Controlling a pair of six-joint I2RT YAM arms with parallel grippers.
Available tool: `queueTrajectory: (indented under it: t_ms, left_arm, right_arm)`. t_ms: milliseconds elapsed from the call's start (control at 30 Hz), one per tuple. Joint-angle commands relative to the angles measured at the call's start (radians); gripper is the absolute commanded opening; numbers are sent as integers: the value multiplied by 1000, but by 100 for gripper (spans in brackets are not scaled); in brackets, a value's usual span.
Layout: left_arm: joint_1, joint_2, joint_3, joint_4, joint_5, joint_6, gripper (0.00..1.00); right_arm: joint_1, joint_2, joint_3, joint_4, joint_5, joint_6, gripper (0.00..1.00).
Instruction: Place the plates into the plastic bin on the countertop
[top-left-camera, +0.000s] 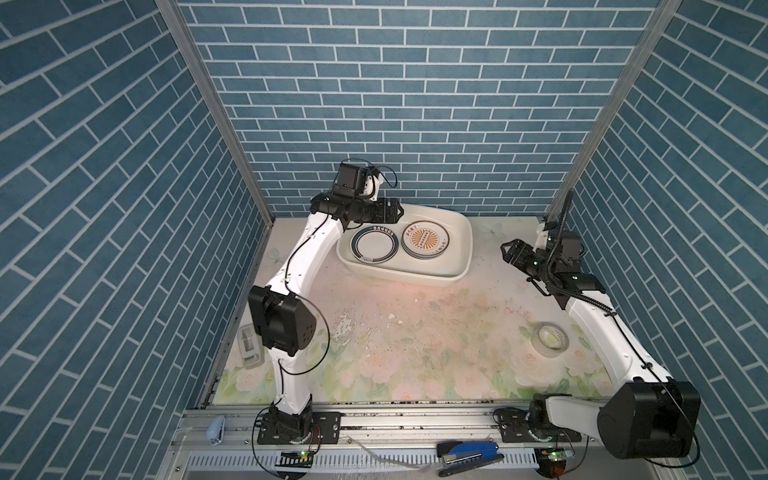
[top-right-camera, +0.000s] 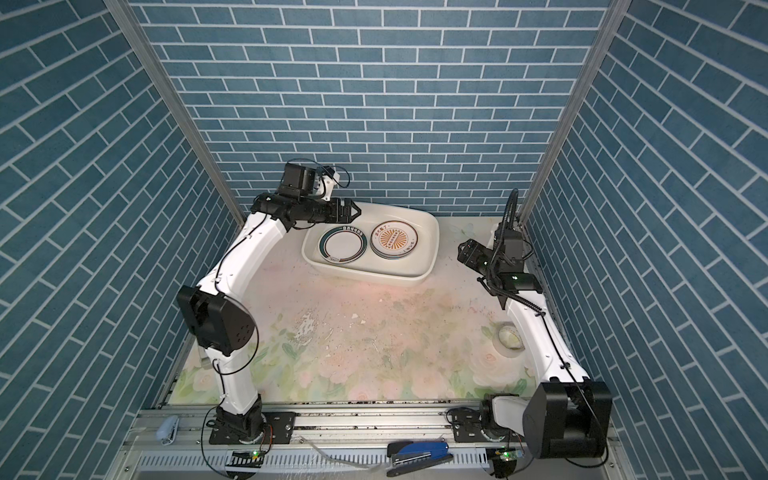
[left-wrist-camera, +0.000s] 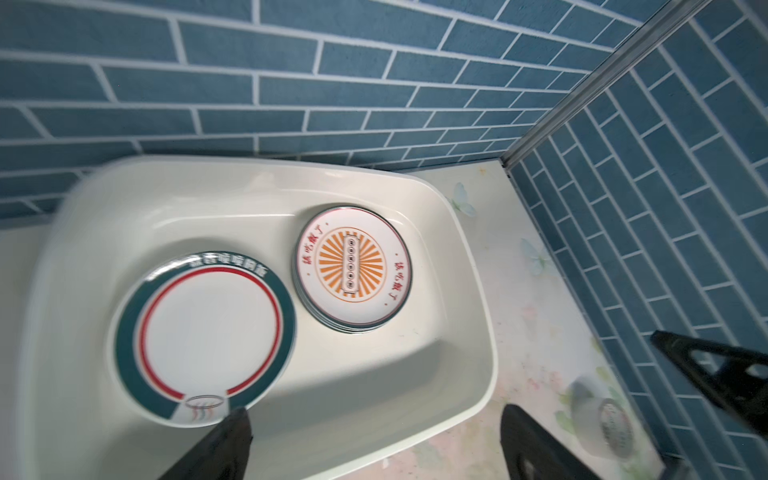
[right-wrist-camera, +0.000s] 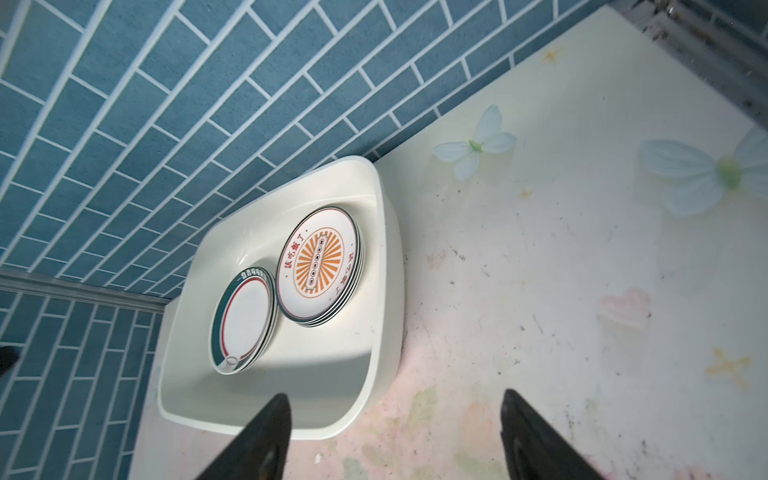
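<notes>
The plates (top-left-camera: 424, 240) lie in two stacks inside the plastic bin (top-left-camera: 415, 277), the left gripper (top-left-camera: 397, 212) hanging empty, jaws apart, over its far left corner beside the green-banded stack (top-left-camera: 373, 246); the right gripper (top-left-camera: 508, 251), likewise spread, stands off its right end.

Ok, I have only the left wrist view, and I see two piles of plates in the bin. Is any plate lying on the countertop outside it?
Observer: No. In both top views the plates are all inside the plastic bin; the countertop carries none.
Operator: Does the right gripper hold something?
Observer: No. The right wrist view shows the right gripper open and empty.
Operator: And where is my left gripper exactly?
Observer: In a top view the left gripper hangs above the bin's far left corner, touching no plate.
</notes>
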Motion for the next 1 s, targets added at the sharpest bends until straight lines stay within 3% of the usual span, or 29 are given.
queueTrajectory:
  t_ms: [0, 233, 333, 433, 500, 767, 967]
  left_arm:
    - [28, -114, -161, -21, -173, 144, 99]
    - [228, -404, -706, 285, -214, 66, 100]
    - [317, -529, -996, 563, -256, 51, 100]
    - [365, -614, -1236, 798, -308, 74, 100]
    - [384, -632, -1317, 860, -292, 85, 100]
    - [418, -558, -1594, 1301, -206, 193, 100]
    - [470, -487, -1613, 1443, -168, 132, 100]
  right_arm:
    - [-3, -23, -60, 121, 97, -138, 99]
    - [-4, 24, -131, 217, 174, -280, 99]
    - [-5, 31, -255, 407, 282, -257, 99]
    - [-7, 27, -417, 694, 279, -326, 99]
    - [-14, 35, -471, 783, 308, -293, 99]
    - [-25, 83, -509, 819, 282, -351, 99]
    - [-28, 38, -539, 782, 305, -467, 99]
